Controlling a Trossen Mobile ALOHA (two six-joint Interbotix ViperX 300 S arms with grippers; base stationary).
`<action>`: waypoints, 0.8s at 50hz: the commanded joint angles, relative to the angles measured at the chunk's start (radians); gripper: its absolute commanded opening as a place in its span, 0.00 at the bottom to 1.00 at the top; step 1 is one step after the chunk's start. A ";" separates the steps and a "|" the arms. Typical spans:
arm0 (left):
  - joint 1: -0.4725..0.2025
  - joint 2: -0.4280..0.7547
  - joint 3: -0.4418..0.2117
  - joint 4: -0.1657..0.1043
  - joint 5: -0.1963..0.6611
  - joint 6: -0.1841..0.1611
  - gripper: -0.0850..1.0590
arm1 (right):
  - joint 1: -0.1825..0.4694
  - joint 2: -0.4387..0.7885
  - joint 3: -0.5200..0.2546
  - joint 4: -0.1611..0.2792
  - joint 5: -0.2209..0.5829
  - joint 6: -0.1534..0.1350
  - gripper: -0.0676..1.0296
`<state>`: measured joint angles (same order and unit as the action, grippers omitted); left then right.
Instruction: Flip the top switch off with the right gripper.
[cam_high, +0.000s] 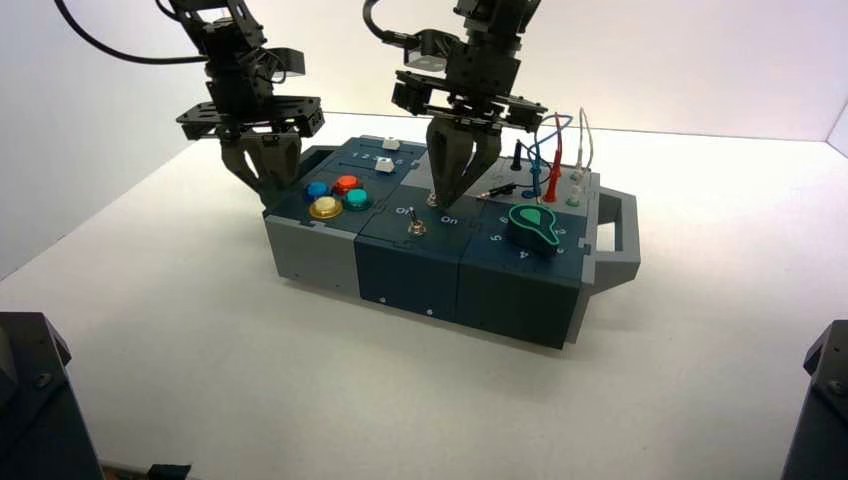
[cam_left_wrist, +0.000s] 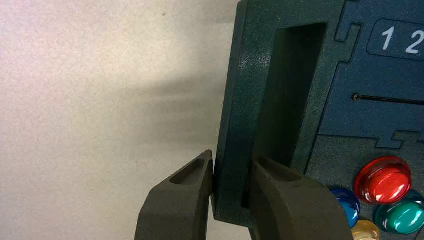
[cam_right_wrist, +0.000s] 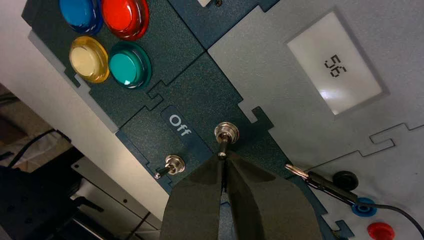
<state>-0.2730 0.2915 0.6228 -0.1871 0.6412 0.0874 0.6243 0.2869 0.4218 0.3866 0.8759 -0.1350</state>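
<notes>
Here, on my left, the black left gripper (cam_left_wrist: 230, 200) has its jaws pinching the dark blue box's end handle (cam_left_wrist: 235, 125), beside the round red, blue, yellow and green buttons (cam_high: 336, 196). Further right, I have the black right gripper (cam_right_wrist: 223, 172) with long tapered fingers down over the Off/On panel, jaws pressed nearly together around the tip of the top switch (cam_right_wrist: 225, 137), the small silver toggle lever nearest the grey label plate (cam_right_wrist: 334, 62) reading 56. The box sits on the white bench (cam_high: 200, 330).

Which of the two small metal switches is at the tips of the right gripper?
The top switch, nearer the grey display plate: the right gripper fingers meet at its lever. The other switch stands apart, untouched.
</notes>
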 joint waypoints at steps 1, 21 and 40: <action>-0.002 0.005 0.023 0.000 0.006 0.003 0.10 | -0.008 -0.020 -0.054 0.005 -0.008 -0.008 0.04; -0.002 0.006 0.018 0.000 0.005 0.006 0.09 | -0.040 -0.046 -0.025 -0.037 0.011 0.018 0.04; 0.000 0.008 0.017 0.000 0.005 0.006 0.09 | -0.037 -0.038 -0.043 -0.037 0.020 0.015 0.04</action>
<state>-0.2700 0.2945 0.6228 -0.1871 0.6397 0.0890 0.5860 0.2853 0.4065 0.3467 0.8912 -0.1166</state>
